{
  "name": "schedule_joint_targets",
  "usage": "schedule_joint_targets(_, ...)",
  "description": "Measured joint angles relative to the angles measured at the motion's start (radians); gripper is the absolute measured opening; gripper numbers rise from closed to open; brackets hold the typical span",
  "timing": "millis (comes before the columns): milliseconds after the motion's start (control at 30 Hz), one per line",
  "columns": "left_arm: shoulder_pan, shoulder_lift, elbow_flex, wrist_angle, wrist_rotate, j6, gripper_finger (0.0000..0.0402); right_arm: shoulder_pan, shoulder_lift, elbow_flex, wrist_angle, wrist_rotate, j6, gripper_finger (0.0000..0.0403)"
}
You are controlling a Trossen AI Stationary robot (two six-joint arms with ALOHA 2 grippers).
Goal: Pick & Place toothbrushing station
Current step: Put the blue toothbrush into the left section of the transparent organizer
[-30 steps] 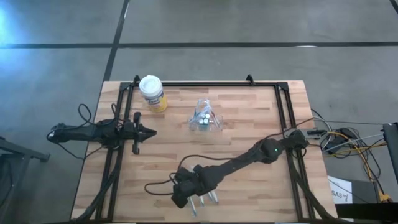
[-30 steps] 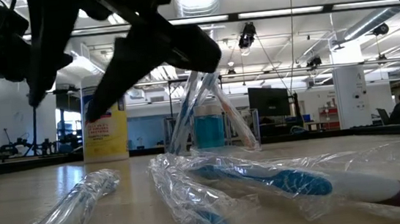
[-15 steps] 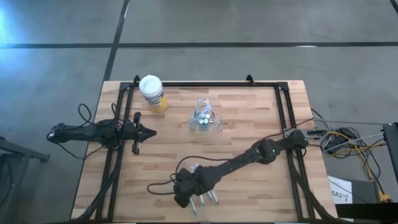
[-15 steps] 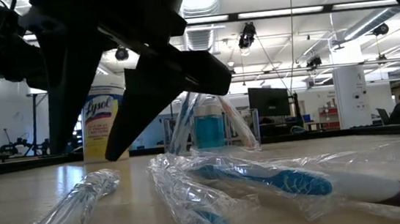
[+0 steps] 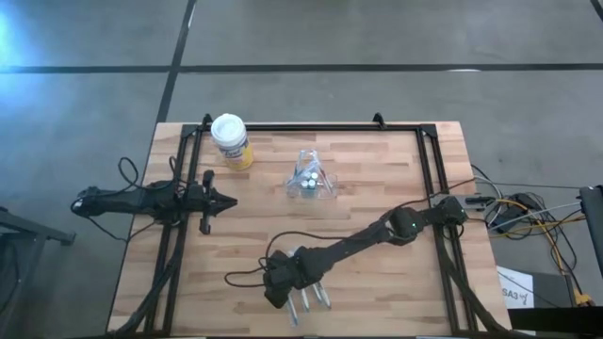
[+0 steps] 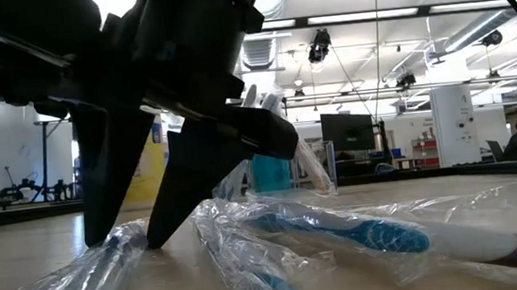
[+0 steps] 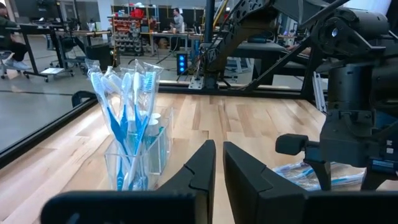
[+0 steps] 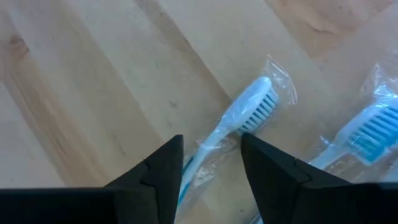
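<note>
Right gripper (image 8: 208, 163), jaws apart, straddles a wrapped toothbrush (image 8: 239, 119); holder (image 5: 309, 179) part-filled; left gripper (image 7: 216, 163) nearly closed, idle.

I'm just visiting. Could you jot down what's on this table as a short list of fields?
Right gripper: jaws open, straddling a wrapped toothbrush at the table's near edge
Left gripper: jaws nearly shut, waiting at the left side
Holder: clear, mid-table, upright toothbrushes inside
Loose wrapped toothbrushes: several, lying flat
Canister: yellow, white lid, far left
Table: wooden
</note>
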Motion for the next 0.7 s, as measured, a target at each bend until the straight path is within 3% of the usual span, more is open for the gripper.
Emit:
schedule_joint_targets(167, 0.000, 0.000, 0.000, 0.000, 0.000, 0.000, 0.0030, 0.000, -0.001, 0.004, 0.001, 0.001, -0.042, 0.0123)
schedule_joint_targets(467, 0.000, 0.001, 0.000, -0.003, 0.002, -0.001, 0.0039, 0.002, 0.006, 0.091, 0.038, 0.024, -0.191, 0.0019)
schedule_joint_targets(700, 0.000, 0.003, 0.000, -0.006, 0.030, -0.024, 0.0033, 0.005, -0.046, 0.132, 0.183, 0.031, -0.375, 0.0015)
